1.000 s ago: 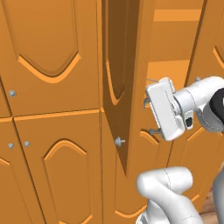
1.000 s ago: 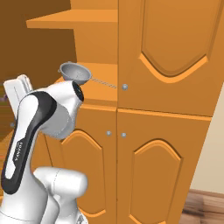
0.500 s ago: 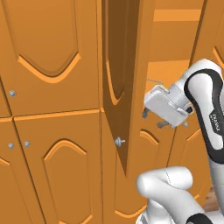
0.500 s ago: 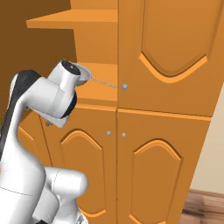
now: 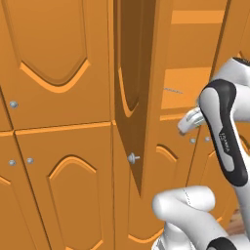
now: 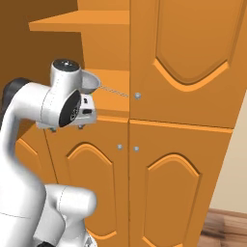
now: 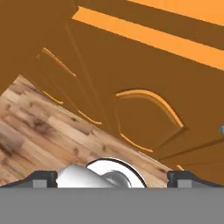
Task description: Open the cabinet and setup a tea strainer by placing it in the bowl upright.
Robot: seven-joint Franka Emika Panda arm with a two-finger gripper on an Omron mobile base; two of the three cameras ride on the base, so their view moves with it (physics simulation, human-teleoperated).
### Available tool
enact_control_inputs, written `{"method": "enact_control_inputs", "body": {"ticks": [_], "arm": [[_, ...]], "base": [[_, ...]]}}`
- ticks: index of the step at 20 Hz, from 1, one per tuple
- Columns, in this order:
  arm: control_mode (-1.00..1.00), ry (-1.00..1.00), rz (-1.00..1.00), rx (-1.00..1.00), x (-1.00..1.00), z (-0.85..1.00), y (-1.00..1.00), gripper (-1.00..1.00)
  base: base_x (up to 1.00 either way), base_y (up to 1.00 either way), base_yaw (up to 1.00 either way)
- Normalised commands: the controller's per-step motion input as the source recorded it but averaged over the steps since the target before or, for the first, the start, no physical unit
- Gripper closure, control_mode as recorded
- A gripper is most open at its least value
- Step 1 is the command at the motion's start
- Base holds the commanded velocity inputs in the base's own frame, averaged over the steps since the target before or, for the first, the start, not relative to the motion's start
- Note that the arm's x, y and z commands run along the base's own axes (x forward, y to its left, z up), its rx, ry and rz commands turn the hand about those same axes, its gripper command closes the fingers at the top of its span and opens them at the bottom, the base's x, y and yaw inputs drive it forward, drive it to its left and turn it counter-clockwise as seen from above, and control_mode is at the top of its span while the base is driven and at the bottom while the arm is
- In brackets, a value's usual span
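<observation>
Orange-brown kitchen, cabinet (image 5: 134, 88) door ajar, tea strainer (image 6: 90, 83) inside.

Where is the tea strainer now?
In the right base view, the tea strainer sits on the open cabinet's shelf, just left of the closed door's knob.

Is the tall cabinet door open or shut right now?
Open: the cabinet door stands edge-on, swung outward, with bare shelves showing inside.

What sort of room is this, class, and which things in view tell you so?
Probably a kitchen: a wall of orange-brown wooden cabinets with small silver knobs, a strainer on a shelf behind the open door, and wooden flooring.
</observation>
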Motion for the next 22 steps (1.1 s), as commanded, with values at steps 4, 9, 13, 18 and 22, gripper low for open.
{"method": "enact_control_inputs", "body": {"ticks": [4, 9, 13, 18, 22], "arm": [[-1.0, -0.42, 0.41, -0.3, 0.22, 0.27, -0.16, -1.0], [-1.0, -0.26, 0.09, -0.38, 0.27, 0.14, 0.14, -1.0], [-1.0, -0.11, 0.0, -0.05, 0.16, 0.45, 0.29, -1.0], [-1.0, -0.17, 0.01, 0.02, 0.23, 0.52, 0.11, -1.0], [-1.0, -0.2, 0.21, 0.0, 0.27, 0.09, -0.01, -1.0]], "base": [[0.0, 0.0, 0.0], [0.0, 0.0, 0.0], [0.0, 0.0, 0.0], [0.0, 0.0, 0.0], [0.0, 0.0, 0.0]]}}
